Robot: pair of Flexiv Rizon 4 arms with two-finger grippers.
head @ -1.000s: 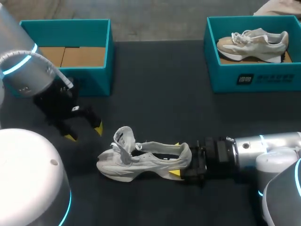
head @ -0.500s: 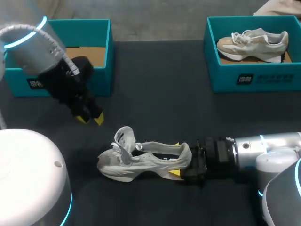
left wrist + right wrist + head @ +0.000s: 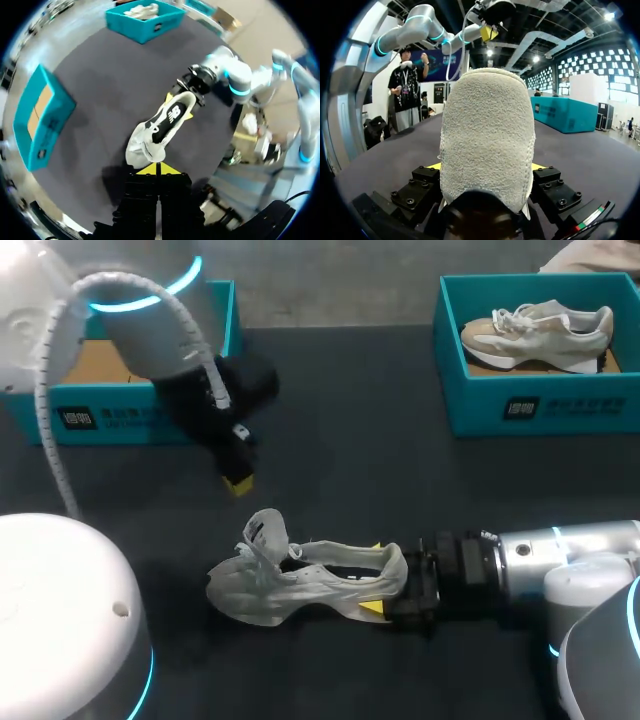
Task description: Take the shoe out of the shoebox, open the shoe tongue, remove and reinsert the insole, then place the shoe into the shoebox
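Worktop (image 3: 340, 410) carried empty shoebox (image 3: 120, 420) far left; shoe (image 3: 300, 580) lay near centre, outside box. Right hand (image 3: 375, 578) clamped heel (image 3: 487, 140) from both sides. Left hand (image 3: 238, 481), fingers (image 3: 147, 170) pressed together, empty, hovered beyond tongue (image 3: 265, 532); should descend, reach into shoe for insole, heel braced.

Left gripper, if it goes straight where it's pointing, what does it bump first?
Most likely the white shoe: its toe end lies right ahead of the left gripper in the left wrist view. Depth is unclear, so it might touch the table just short of it.
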